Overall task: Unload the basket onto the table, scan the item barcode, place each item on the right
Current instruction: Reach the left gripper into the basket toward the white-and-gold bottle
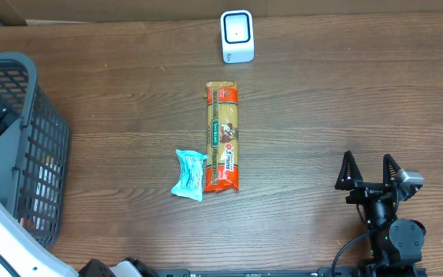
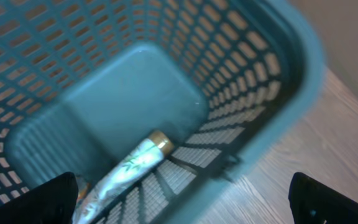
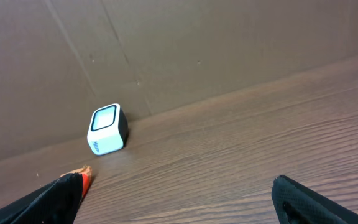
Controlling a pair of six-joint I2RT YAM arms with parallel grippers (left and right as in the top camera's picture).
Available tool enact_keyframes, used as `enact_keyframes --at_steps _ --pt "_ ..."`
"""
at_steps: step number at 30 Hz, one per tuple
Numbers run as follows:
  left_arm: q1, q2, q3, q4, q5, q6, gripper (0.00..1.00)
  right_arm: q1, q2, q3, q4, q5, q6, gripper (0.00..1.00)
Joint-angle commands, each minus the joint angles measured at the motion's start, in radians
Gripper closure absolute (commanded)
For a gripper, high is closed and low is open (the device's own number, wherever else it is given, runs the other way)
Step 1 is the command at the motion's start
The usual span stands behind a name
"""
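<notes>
A white barcode scanner (image 1: 237, 35) stands at the table's far edge; in the right wrist view the scanner (image 3: 107, 129) sits by a cardboard wall. A long orange-and-tan packet (image 1: 223, 137) lies mid-table, and a small teal packet (image 1: 189, 175) touches its left side. My right gripper (image 1: 369, 161) rests open at the lower right, apart from both packets, and its fingers (image 3: 55, 199) frame bare wood with the orange packet's tip (image 3: 84, 177) beside the left one. My left gripper (image 2: 185, 208) hangs open over the basket (image 2: 291, 56), holding nothing. A white leaf-patterned packet (image 2: 132, 168) lies inside.
The grey mesh basket (image 1: 48, 146) fills the table's left edge, with my left arm reaching over it. A cardboard wall (image 3: 197, 50) runs behind the scanner. Bare wood lies between the packets and my right gripper.
</notes>
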Motion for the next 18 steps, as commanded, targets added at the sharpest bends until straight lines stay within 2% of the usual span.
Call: enact_keyframes --at_steps 1,12,15,18 --pt "0.031 -0.003 -0.059 0.034 0.023 0.085 0.00 0.004 -0.005 -0.010 0.006 -0.002 -0.003 0.00" --pt "0.216 0.000 -0.373 0.189 0.114 0.319 0.00 0.004 -0.005 -0.010 0.006 -0.002 -0.003 0.00" --pt "0.234 0.018 -0.429 0.233 0.141 0.417 0.00 0.004 -0.005 -0.010 0.006 -0.002 -0.003 0.00" --pt "0.233 0.068 -0.434 0.241 0.137 0.448 0.00 0.004 -0.005 -0.010 0.006 -0.002 -0.003 0.00"
